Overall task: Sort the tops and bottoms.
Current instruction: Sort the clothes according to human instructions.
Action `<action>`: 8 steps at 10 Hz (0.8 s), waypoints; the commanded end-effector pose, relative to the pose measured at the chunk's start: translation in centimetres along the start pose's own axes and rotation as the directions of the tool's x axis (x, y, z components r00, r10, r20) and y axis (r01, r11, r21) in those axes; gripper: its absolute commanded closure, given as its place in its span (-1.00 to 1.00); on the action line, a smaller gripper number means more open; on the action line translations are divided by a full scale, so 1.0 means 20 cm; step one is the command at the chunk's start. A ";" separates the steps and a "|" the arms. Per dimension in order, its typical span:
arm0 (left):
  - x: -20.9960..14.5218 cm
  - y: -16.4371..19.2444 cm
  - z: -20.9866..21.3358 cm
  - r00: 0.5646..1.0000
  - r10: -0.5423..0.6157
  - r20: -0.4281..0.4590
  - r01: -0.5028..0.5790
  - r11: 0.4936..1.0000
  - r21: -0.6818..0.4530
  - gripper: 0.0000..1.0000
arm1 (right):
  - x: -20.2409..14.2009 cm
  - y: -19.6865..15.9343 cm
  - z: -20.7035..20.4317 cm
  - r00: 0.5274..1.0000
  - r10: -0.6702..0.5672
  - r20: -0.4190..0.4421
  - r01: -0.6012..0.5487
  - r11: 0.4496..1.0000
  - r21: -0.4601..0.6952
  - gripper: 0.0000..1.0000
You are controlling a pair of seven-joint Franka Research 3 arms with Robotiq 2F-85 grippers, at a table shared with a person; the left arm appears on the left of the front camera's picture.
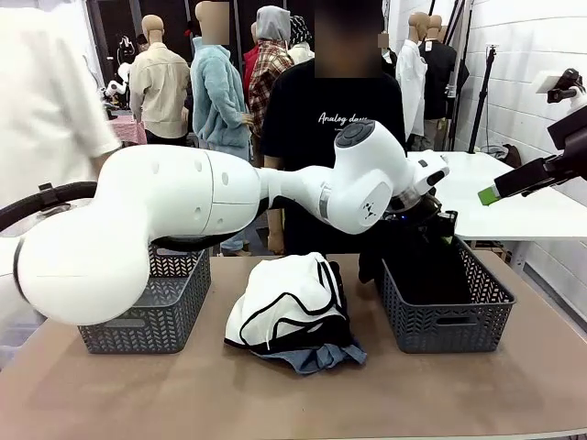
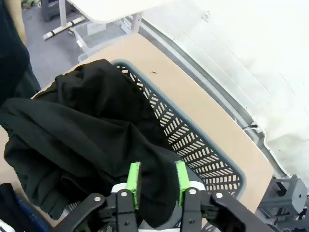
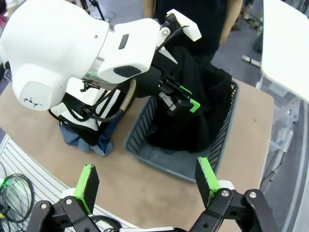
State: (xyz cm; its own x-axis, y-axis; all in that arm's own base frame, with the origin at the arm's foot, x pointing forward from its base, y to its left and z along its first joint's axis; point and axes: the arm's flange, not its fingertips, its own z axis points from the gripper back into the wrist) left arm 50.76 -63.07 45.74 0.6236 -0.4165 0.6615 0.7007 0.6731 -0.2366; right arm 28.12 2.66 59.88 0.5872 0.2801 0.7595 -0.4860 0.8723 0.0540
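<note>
A black garment (image 2: 87, 130) drapes into the right grey basket (image 1: 449, 325), bunched over its far left rim. My left gripper (image 2: 157, 174) hangs over that basket with its green pads apart, open, and a fold of the black cloth lies in the gap. From the right wrist view the left gripper (image 3: 186, 99) sits just above the black garment (image 3: 193, 125). A white garment with black piping (image 1: 284, 298) lies mid-table on a blue denim piece (image 1: 316, 357). My right gripper (image 3: 147, 186) is open and empty, raised at the right (image 1: 495, 191).
A second grey basket (image 1: 147, 316) stands at the left of the table. A person in a black printed T-shirt (image 1: 330, 119) stands at the far side. A white table (image 1: 514, 197) is behind on the right. The table's front strip is bare.
</note>
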 end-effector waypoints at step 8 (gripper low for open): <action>-0.01 0.03 0.01 0.998 0.029 -0.064 -0.028 1.000 0.008 -1.00 | 0.01 0.00 -0.01 1.000 0.000 0.009 0.000 1.000 0.007 -1.00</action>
State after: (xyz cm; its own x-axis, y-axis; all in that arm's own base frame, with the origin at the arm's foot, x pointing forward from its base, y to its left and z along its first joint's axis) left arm 50.95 -62.40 45.52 0.6735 -0.4339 0.5985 0.6742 0.6925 -0.2567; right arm 28.12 2.66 59.89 0.5872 0.2801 0.7595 -0.4860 0.8723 0.0541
